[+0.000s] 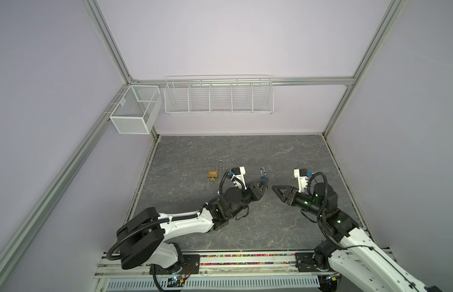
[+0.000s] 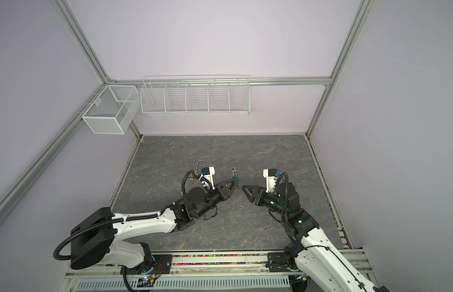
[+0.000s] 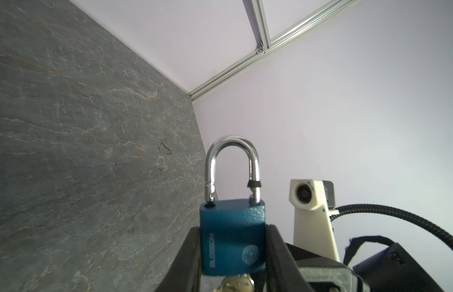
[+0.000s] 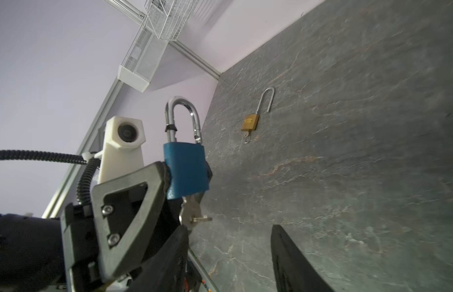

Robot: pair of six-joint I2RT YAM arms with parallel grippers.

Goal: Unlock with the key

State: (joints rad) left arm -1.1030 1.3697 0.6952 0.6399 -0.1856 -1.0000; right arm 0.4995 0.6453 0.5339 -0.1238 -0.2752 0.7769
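**A:** Start at the left. What lies there?

**B:** A brass padlock [image 1: 213, 174], flat on the table [image 1: 245, 156] and to the far left of the arms. Its long hoop stands open, and neither arm is at it.

**A:** And the left gripper [image 1: 263, 181]?

**B:** It is pinching the blue padlock [image 3: 233, 240] by its narrow sides, lifted off the table near the middle. The shackle [image 3: 231, 161] points to the far side. In the left wrist view one leg sits just above its hole, so I judge the lock sprung.

**A:** Where is the key [image 4: 192, 209]?

**B:** In the near end of the blue body, sticking out towards the arms' bases with a ring through its head. The lock's long axis runs near to far, with the shackle far and the key near.

**A:** The right gripper [image 4: 228, 228]?

**B:** Its jaws are spread and hold nothing. Its tip is just to the right of the key and slightly nearer, not touching it.

**A:** So which arm goes for the key?

**B:** The right arm, since the left is busy holding the body. Any further turn means a short reach left and slightly farther, with the jaws closing across the key's flat head. If the shackle is truly free, little remains to be done.
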